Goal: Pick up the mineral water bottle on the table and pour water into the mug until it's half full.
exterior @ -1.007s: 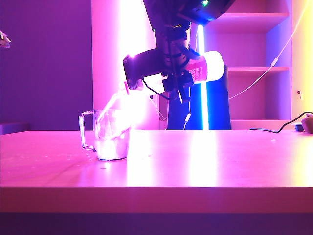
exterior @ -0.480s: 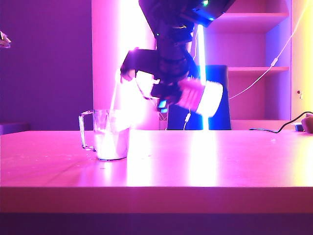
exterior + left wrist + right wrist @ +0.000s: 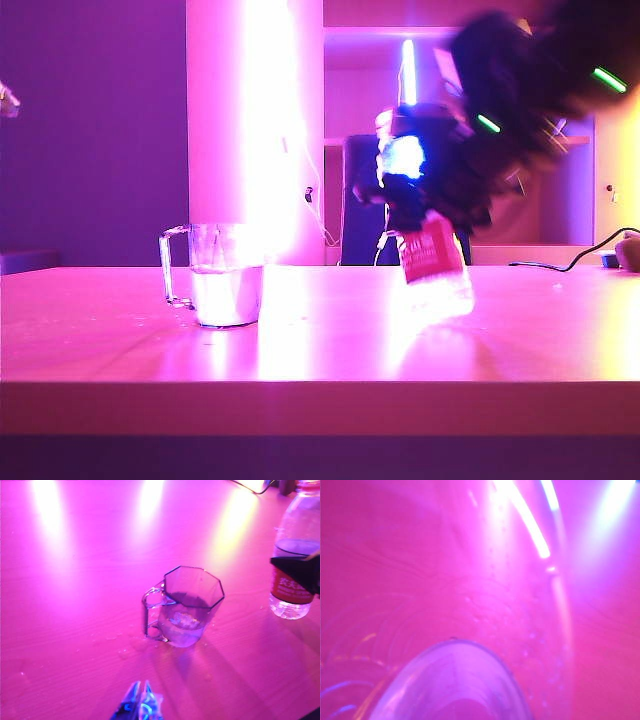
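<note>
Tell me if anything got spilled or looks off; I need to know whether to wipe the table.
Yes: small water drops lie on the table around the mug's base. The mineral water bottle, clamped in the right gripper, sits upright right of the mug. The left gripper hangs shut, apart from both.

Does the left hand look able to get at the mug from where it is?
Probably yes: the left hand hangs shut near the mug, with only bare table between; the bottle stands well aside.
</note>
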Available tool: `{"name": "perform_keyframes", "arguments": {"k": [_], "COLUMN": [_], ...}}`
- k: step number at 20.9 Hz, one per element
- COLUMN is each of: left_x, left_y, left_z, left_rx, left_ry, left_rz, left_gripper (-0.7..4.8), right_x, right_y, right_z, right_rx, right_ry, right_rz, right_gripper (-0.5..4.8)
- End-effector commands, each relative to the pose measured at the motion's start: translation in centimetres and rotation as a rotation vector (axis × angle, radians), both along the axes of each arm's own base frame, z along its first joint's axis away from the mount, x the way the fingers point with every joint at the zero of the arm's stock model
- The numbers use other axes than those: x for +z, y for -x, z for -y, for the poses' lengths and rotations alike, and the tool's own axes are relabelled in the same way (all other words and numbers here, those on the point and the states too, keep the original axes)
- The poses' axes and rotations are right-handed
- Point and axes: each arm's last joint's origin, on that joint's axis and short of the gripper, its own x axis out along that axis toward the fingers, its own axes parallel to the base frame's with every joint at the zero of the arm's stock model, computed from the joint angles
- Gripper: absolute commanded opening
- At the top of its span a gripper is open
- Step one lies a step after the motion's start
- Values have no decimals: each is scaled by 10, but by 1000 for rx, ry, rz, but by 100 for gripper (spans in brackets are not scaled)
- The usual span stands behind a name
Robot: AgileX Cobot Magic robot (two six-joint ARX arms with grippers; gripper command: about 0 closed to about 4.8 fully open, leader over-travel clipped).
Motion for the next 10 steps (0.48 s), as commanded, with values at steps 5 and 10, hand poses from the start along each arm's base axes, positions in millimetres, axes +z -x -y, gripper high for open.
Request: {"name": "perform_keyframes", "arguments": {"k": [5, 10], "left_x": [1, 7], "left_y": [1, 8], "left_z": [1, -1], "left_rx": [-48, 38], "left_ry": [17, -7], "left_rz": [-6, 42], "left_gripper": [-4, 28], "right_x": [-28, -18], "right_y": [10, 24], "right_z": [19, 23], "right_rx": [6, 27], "right_ry": [-73, -79], "right_rz": [106, 102], "right_gripper": [479, 479]}}
